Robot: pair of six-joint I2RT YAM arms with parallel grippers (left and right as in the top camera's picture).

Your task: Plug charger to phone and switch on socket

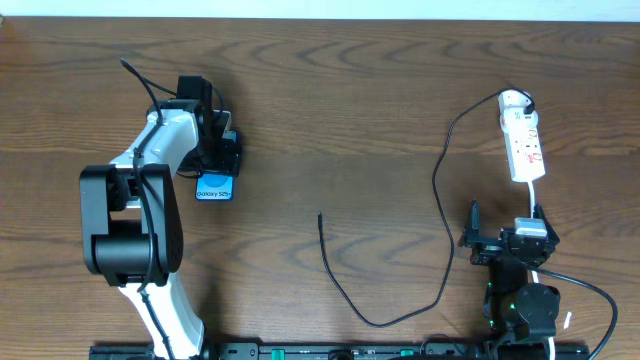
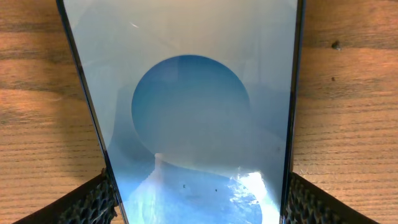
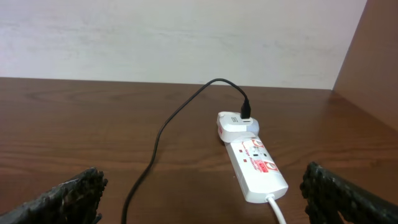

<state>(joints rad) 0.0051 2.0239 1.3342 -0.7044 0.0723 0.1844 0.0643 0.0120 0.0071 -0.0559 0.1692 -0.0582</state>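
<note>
The phone (image 1: 213,187) lies on the table's left side, its blue screen with "Galaxy S25" text showing below my left gripper (image 1: 216,155). In the left wrist view the phone (image 2: 193,106) fills the frame, and my left gripper (image 2: 198,202) has a finger at each long edge. The white socket strip (image 1: 523,135) lies at the far right, with a white adapter (image 3: 236,124) plugged into its far end. The charger cable (image 1: 440,205) runs from there in a long loop to its free tip (image 1: 320,216) mid-table. My right gripper (image 1: 505,232) is open just short of the strip (image 3: 256,165).
The strip's white cord (image 1: 533,195) runs back past my right gripper. A pale wall (image 3: 174,37) stands behind the table and a brown side panel (image 3: 373,62) rises at the right. The table's front edge carries the arm bases (image 1: 140,300).
</note>
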